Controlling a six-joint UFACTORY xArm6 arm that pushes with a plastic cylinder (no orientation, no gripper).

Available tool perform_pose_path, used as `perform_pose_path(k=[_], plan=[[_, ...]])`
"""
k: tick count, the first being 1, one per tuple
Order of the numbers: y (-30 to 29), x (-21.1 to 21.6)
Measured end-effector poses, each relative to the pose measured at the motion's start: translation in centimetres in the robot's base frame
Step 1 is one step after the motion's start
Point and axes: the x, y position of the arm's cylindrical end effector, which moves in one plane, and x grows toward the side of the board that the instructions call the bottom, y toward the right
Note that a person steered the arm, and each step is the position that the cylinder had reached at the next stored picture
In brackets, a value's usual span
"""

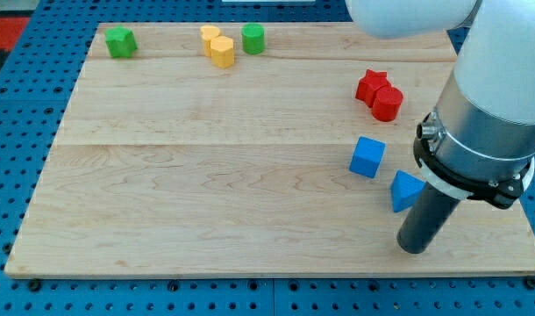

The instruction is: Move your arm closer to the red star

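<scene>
Lying above my tip [412,248] (upward): red star [370,84]

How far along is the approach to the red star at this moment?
Done: nothing visible yet. In hand: my tip sits near the view's bottom right, beside the blue triangular block. Left: the red star lies well toward the view's top, touching the red cylinder, with the blue cube between us.

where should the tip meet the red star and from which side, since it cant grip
No grip is possible, so my tip can only meet a side face. The red star has a red cylinder touching it toward the view's bottom right, and the blue cube lies below. I would probably approach its bare left face from the view's left, passing left of the blue cube.
</scene>
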Motion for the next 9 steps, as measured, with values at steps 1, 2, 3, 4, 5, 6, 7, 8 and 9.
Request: perform_pose_path(k=[1, 2, 3, 4, 5, 6, 7, 8, 9], plan=[[2.5, -1.1], [7.4, -2.9], [8.8, -5.6], [8.8, -10.4], [9.0, -16.5], [9.2, -18.3], [9.1, -19.4], [9.0, -22.8], [8.8, -22.8]])
